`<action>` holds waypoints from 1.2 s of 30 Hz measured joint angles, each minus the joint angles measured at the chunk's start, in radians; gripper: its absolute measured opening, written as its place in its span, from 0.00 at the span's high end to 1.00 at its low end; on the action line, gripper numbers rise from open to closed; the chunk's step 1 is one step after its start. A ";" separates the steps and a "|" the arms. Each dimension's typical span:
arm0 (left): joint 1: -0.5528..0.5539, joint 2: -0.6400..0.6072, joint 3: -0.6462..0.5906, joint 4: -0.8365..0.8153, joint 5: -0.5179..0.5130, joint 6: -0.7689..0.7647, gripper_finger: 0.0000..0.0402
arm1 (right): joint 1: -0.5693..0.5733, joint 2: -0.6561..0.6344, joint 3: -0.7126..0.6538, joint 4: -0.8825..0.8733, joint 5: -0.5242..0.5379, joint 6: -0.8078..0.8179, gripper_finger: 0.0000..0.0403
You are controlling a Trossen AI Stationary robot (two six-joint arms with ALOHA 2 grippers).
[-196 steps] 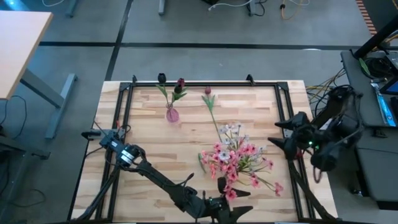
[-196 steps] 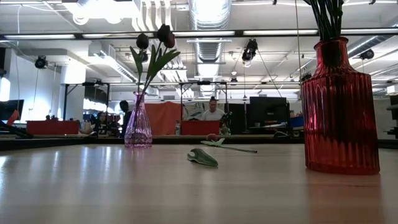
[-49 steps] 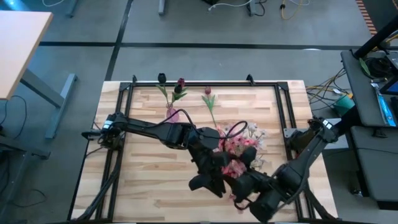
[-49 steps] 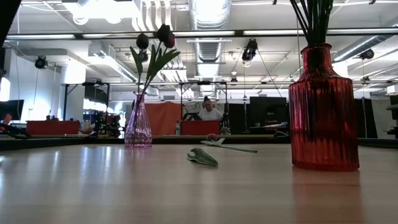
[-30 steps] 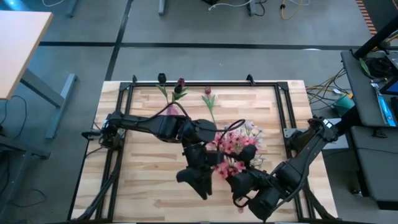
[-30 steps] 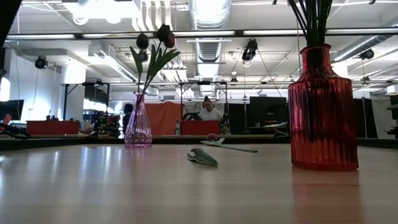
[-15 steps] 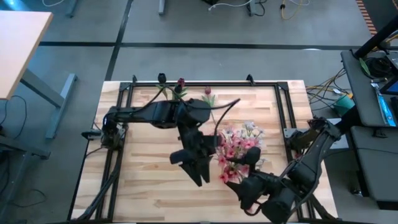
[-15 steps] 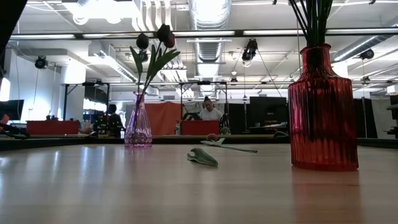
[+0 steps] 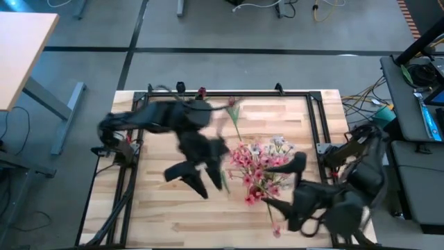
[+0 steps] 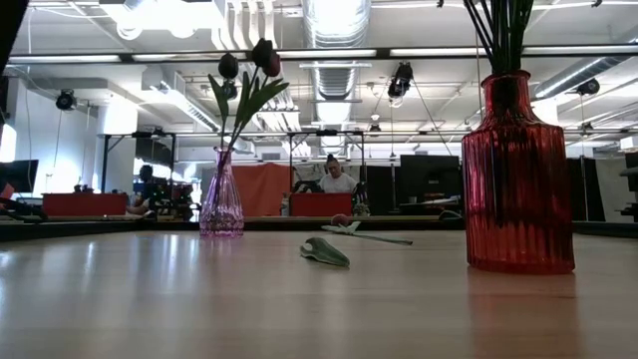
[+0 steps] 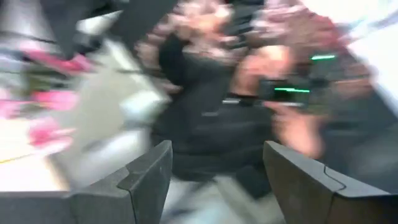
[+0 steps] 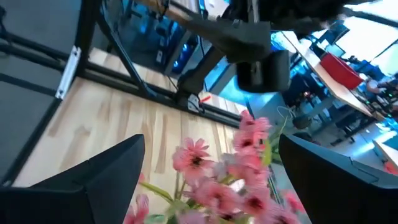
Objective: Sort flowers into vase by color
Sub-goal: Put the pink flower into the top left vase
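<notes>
Sprays of pink and whitish flowers [image 9: 258, 169] stand in a ribbed red vase [image 10: 517, 178], which rests on its base at the table's middle right. Dark maroon tulips [image 10: 261, 56] stand in a small pink vase [image 10: 221, 205] at the far left. One more tulip [image 9: 233, 105] lies flat on the table near the far edge. My left gripper [image 9: 206, 182] hovers open, left of the pink blooms. My right gripper [image 9: 279, 184] hovers open to their right. In the right wrist view the blooms [image 12: 217, 174] show beyond its spread fingers.
A loose green leaf [image 10: 325, 252] lies on the table between the two vases. A black metal frame [image 9: 229, 94] runs along the table's far and side edges. Bare wood [image 9: 166, 215] lies at the near left. People sit in the room beyond the table.
Both arms have risen and drawn back from the pink blooms. My left gripper has gone toward the table's left edge, my right gripper toward the near edge. The red vase and its flowers have shifted slightly.
</notes>
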State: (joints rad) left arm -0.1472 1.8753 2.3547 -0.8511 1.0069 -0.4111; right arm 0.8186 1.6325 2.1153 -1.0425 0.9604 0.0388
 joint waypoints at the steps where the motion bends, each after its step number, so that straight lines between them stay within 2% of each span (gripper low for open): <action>1: -0.002 -0.030 0.000 -0.073 -0.088 0.075 0.41 | 0.007 -0.014 0.001 0.000 0.003 -0.002 0.10; 3: -0.023 -0.091 0.001 -0.206 -0.357 0.210 0.41 | 0.028 -0.049 -0.006 0.001 0.017 0.000 0.10; 6: -0.115 -0.169 -0.004 -0.330 -0.832 0.289 0.41 | 0.069 -0.109 -0.037 -0.004 0.100 0.037 0.10; 8: -0.202 -0.204 -0.012 -0.364 -1.028 0.312 0.41 | 0.092 -0.154 -0.073 -0.009 0.137 0.067 0.10; 10: -0.288 -0.226 -0.017 -0.361 -1.140 0.325 0.41 | 0.107 -0.204 -0.118 -0.008 0.141 0.102 0.10; 16: -0.476 -0.242 -0.045 -0.373 -1.367 0.351 0.41 | 0.150 -0.365 -0.322 -0.001 0.226 0.226 0.10; 21: -0.529 -0.277 -0.179 -0.344 -1.446 0.349 0.41 | 0.202 -0.486 -0.508 0.038 0.279 0.318 0.10; 26: -0.530 -0.414 -0.462 -0.157 -1.497 0.344 0.41 | 0.254 -0.585 -0.661 0.129 0.305 0.336 0.10; 32: -0.531 -0.685 -0.908 0.218 -1.537 0.301 0.41 | 0.284 -0.672 -0.769 0.166 0.326 0.363 0.10; 36: -0.529 -0.791 -1.192 0.427 -1.570 0.259 0.41 | 0.284 -0.712 -0.831 0.193 0.325 0.363 0.10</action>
State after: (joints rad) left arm -0.6762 1.0842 1.1626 -0.4236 -0.5635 -0.1524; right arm 1.1022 0.9207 1.2845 -0.8492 1.2858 0.4015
